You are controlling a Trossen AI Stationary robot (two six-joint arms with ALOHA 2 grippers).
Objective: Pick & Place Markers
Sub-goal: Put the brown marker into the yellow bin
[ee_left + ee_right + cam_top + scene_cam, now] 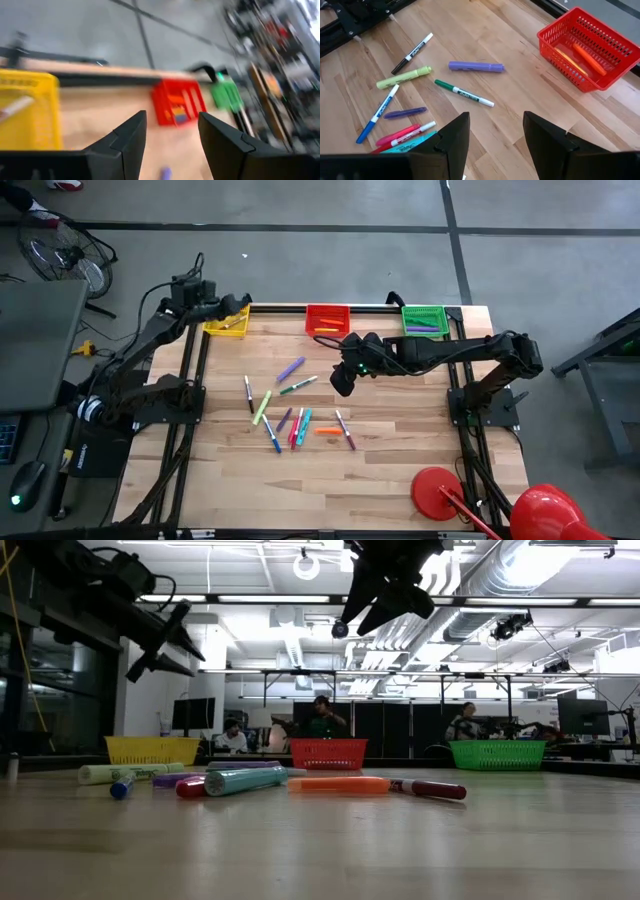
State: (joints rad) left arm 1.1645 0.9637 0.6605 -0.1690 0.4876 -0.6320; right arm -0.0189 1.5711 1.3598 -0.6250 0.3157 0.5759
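Right gripper (341,383) (empty, released) hovers near red basket (607,82) holding orange markers (588,58).

The bench (390,470) has a pale wooden plank top and stands on a grey concrete floor (300,240) crossed by dark seam lines. Beside it sit a wire fan (65,260) on the floor and a laptop (30,350) on a desk, with a red stool (545,510) near one corner. Looking level across the room, white ceiling ducts (520,580) and strip lights (250,600) run overhead, and seated people (322,720) work at dark monitors (585,718) along the far side.
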